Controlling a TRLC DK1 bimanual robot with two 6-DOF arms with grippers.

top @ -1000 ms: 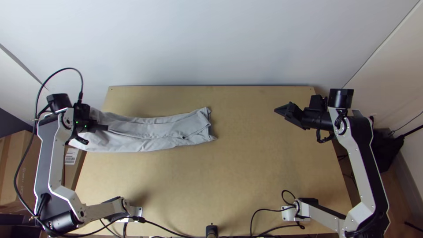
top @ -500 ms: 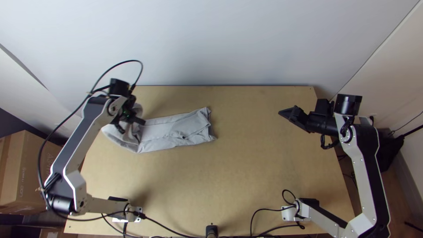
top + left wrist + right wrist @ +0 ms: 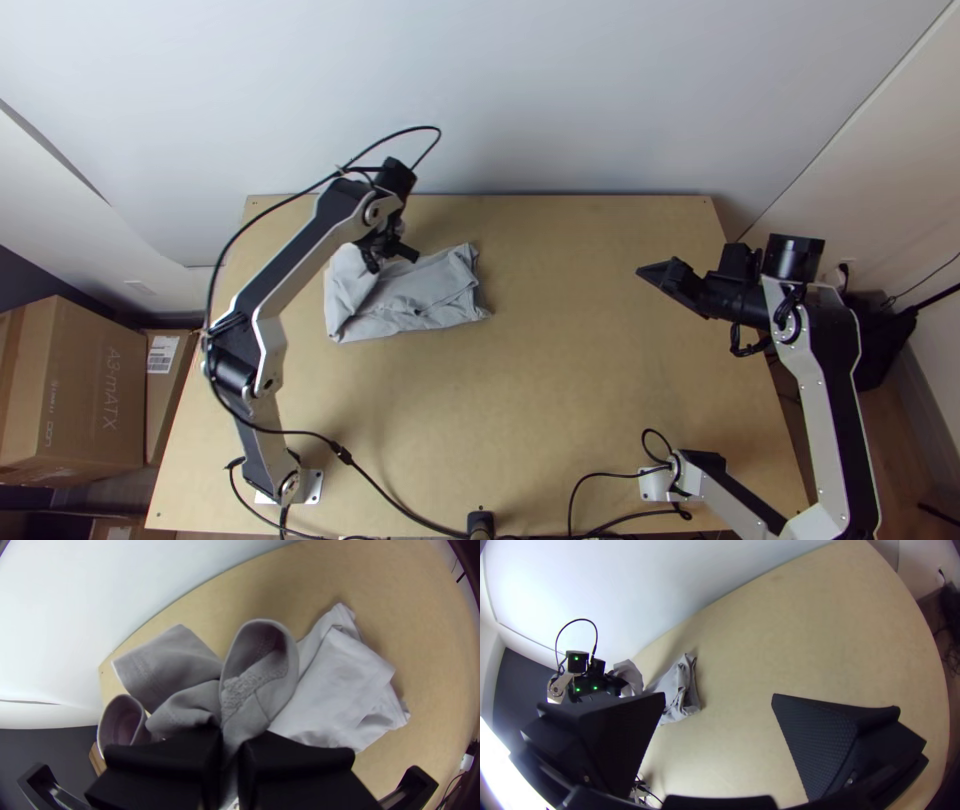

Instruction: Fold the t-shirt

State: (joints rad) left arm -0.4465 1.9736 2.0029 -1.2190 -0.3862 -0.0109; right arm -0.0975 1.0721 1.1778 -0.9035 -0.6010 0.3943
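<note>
Two grippers are standing over the table [image 3: 560,400] in my top view. Here my left gripper [image 3: 390,260] is hovering over the grey t-shirt [image 3: 425,295], which is lying partly folded on the table's left half. My right gripper [image 3: 641,270] is hanging over the right half, well apart from it. The left gripper is standing near the far edge, where the white wall [image 3: 560,90] is rising, and a broad stretch of wood is running between t-shirt and near edge.

My left wrist view is giving the grip: the left gripper [image 3: 230,752] is pinching bunched, raised cloth between its fingers. Hemmed openings are gaping around it, while a paler, folded part is resting on the wood.

My right wrist view is adding the other state: the right gripper [image 3: 719,696] is holding its fingers widely apart. Farther off, the gathered cloth is rising beside the flatter part, and bare wood is spreading from there towards the table's right edge.
</note>
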